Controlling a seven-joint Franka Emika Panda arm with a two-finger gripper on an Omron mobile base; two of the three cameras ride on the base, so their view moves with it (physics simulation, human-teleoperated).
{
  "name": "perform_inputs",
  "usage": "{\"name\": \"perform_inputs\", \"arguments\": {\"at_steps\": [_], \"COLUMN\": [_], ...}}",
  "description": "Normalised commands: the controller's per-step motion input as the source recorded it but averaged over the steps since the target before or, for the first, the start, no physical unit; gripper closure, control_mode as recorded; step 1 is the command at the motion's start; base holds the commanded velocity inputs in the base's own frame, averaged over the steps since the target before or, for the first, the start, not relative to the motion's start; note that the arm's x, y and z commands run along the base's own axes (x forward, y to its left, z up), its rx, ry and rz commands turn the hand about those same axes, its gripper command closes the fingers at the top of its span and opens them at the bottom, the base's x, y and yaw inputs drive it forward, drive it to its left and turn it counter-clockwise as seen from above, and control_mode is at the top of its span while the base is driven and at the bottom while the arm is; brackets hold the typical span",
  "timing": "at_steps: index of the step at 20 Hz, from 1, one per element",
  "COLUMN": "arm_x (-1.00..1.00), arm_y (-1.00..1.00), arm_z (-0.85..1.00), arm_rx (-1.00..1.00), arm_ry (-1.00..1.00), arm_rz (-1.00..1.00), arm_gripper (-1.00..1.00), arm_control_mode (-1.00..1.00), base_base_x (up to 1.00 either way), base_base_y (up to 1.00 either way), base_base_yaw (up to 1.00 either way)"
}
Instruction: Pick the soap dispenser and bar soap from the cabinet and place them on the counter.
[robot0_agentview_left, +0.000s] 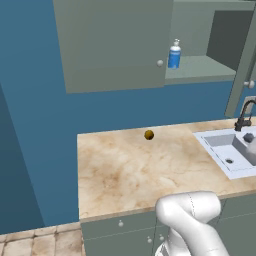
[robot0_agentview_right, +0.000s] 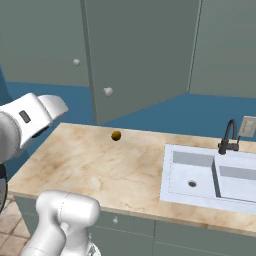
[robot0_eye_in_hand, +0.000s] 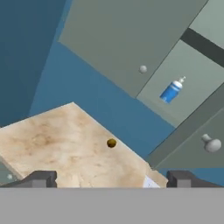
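The soap dispenser (robot0_agentview_left: 174, 55), a small blue bottle with a white pump top, stands upright at the left end of the inner shelf of the grey-green cabinet (robot0_agentview_left: 110, 45), whose right door hangs open. The bar soap is out of view. In the hand view the dispenser (robot0_eye_in_hand: 171, 91) appears tilted in the upper right, far from my gripper (robot0_eye_in_hand: 111, 180). The two dark fingertips (robot0_eye_in_hand: 40, 179) stand wide apart with nothing between them, so the gripper is open. Below lies the marble counter (robot0_agentview_left: 120, 170), also seen from the hand (robot0_eye_in_hand: 48, 140).
A small dark-yellow ball (robot0_agentview_left: 149, 134) rests near the counter's back edge. A pale sink (robot0_agentview_left: 230, 150) with a black faucet (robot0_agentview_left: 244, 115) is set into the counter at the right. The open cabinet door (robot0_agentview_right: 140, 55) juts out over the counter. Drawers (robot0_agentview_left: 120, 235) run below.
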Motion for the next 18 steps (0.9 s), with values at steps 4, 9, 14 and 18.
{"name": "perform_inputs", "arguments": {"at_steps": [4, 9, 14, 18], "arm_x": [0.08, 0.10, 0.13, 0.13], "arm_y": [0.25, 0.19, 0.19, 0.06], "arm_z": [0.12, 0.00, 0.00, 0.00], "arm_rx": [-0.24, -0.27, -0.31, -0.38], "arm_ry": [0.00, 0.08, 0.06, 0.00], "arm_rz": [-0.22, -0.26, -0.26, -0.21], "arm_gripper": [-1.00, -1.00, -1.00, -1.00], "arm_control_mode": [-1.00, -1.00, -1.00, -1.00], "base_base_x": [0.00, 0.00, 0.00, 0.00], "base_base_y": [0.00, 0.00, 0.00, 0.00], "base_base_yaw": [0.00, 0.00, 0.00, 0.00]}}
